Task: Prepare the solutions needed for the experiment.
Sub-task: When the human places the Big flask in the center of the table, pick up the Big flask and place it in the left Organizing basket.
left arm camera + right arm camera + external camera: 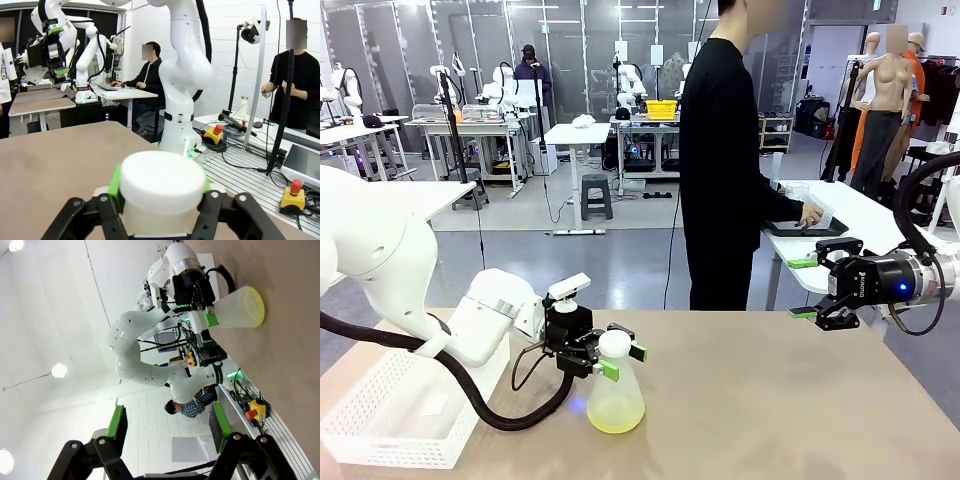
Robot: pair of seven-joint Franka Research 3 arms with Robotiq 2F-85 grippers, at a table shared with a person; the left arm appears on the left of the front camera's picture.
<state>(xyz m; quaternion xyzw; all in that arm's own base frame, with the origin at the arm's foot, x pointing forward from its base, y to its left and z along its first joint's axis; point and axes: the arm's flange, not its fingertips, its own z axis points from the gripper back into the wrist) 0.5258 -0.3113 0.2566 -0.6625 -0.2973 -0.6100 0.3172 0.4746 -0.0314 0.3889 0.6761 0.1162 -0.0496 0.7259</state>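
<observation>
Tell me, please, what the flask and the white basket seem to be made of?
Flask: likely frosted plastic, matte; its wall is cloudy, and the yellow-green liquid shows through near the base. It could be frosted glass.
Basket: probably white moulded plastic; its walls are a regular grid of small holes.

Liquid (pixel 615 418) pale yellow-green; flask (pixel 615 385) frosted white; table (pixel 770 400) tan; basket (pixel 390 420) white.

The left arm reaches in low with its wrist level, and the left claw (pixel 616 357) has its green pads (pixel 114 181) pressed on both sides of a white neck. The right claw (pixel 827 289) hangs raised, jaws apart, holding nothing.
</observation>
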